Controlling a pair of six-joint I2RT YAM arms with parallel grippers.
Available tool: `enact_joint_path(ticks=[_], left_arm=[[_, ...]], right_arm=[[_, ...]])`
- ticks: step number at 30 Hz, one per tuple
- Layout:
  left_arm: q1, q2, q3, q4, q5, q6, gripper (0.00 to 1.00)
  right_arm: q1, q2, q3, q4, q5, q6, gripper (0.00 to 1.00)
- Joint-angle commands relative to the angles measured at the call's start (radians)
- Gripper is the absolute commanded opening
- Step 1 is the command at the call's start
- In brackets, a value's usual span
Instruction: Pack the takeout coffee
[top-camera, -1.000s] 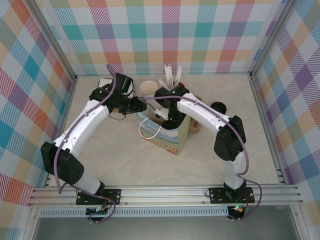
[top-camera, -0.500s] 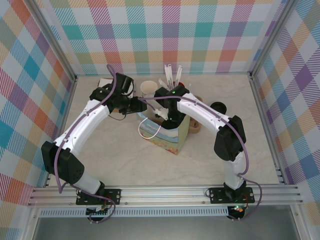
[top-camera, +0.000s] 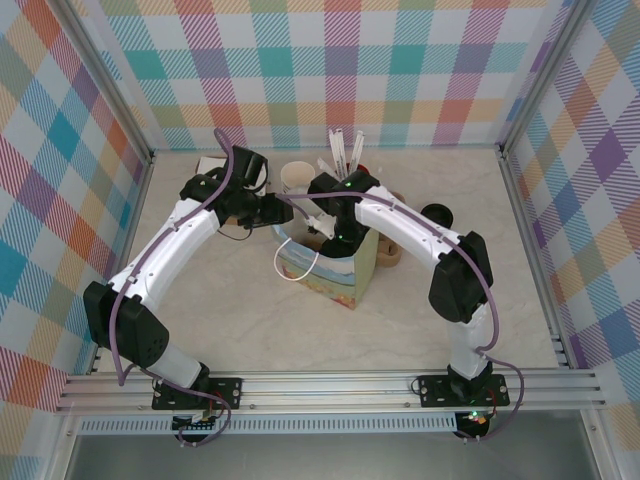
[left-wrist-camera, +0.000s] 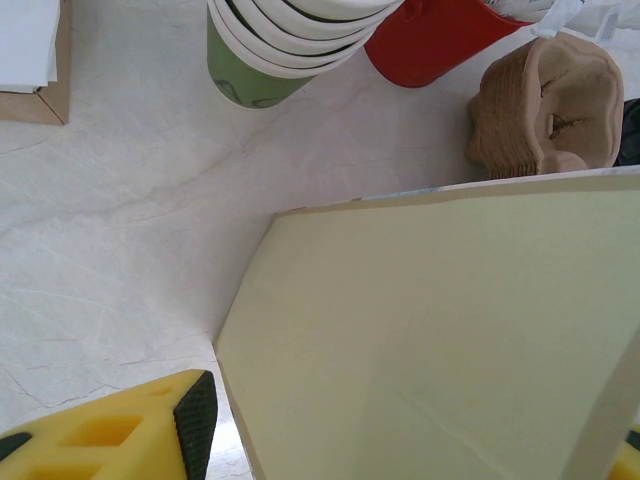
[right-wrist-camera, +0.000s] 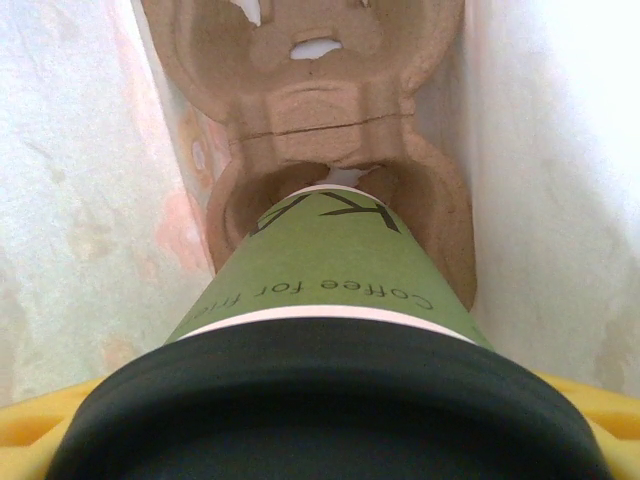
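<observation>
Right gripper (top-camera: 335, 231): we clasp the coffee cup (right-wrist-camera: 320, 270); bag (right-wrist-camera: 530, 150) close on both sides.
Beyond fingertips: cup base at tray (right-wrist-camera: 300, 130) socket.
Left gripper (top-camera: 269, 211): spread, bag wall between.

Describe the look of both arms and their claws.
Both the left arm and right arm have white shells, black joints and a purple cable along them. The left claw has yellow fingers with black pads; the right claw has yellow fingers too.
</observation>
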Motion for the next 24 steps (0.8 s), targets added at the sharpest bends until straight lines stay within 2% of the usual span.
enact_joint_path(ticks=[1,24], left_arm=[[0.023,0.010,0.010,-0.030,-0.014,0.015,0.57],[0.022,0.009,0.000,-0.023,-0.014,0.006,0.57]], right_arm=[[-0.005,-0.050,-0.009,0.004,-0.025,-0.015,0.78],[-0.004,-0.041,-0.037,0.038,-0.014,-0.023,0.78]])
